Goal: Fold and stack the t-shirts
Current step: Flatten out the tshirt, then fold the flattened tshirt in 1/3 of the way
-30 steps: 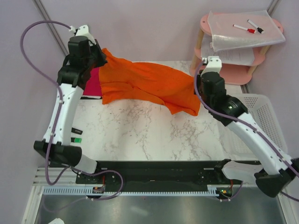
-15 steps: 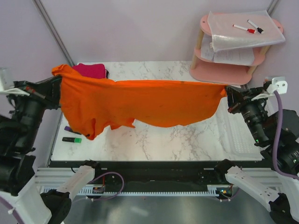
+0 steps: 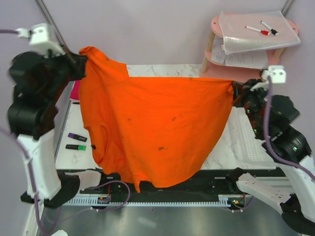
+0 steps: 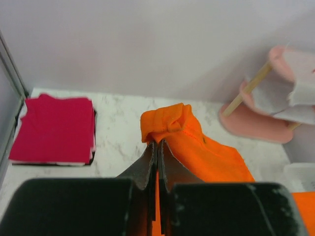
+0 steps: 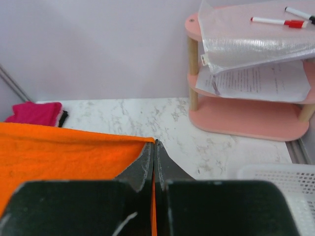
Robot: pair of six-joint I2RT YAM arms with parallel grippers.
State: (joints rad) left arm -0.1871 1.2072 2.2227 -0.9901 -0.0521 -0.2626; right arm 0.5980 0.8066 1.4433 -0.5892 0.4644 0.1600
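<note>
An orange t-shirt (image 3: pixel 157 128) hangs spread out high above the marble table (image 3: pixel 216 147), held by two corners. My left gripper (image 3: pixel 81 61) is shut on its left corner; the bunched cloth shows at my fingertips in the left wrist view (image 4: pixel 170 125). My right gripper (image 3: pixel 234 93) is shut on its right corner, with the cloth edge running left from my jaws in the right wrist view (image 5: pixel 74 147). A folded magenta t-shirt (image 4: pixel 51 130) lies at the table's far left corner; it also shows in the right wrist view (image 5: pixel 34 113).
A pink three-tier shelf (image 3: pixel 256 44) with papers and markers stands at the far right. A white basket (image 3: pixel 251 142) sits at the table's right edge. Two markers (image 3: pixel 76 142) lie at the left edge of the table.
Both arms have lifted the orange shirt higher and pulled it apart; it now hangs taller and fully spread, its hem down near the front edge.
</note>
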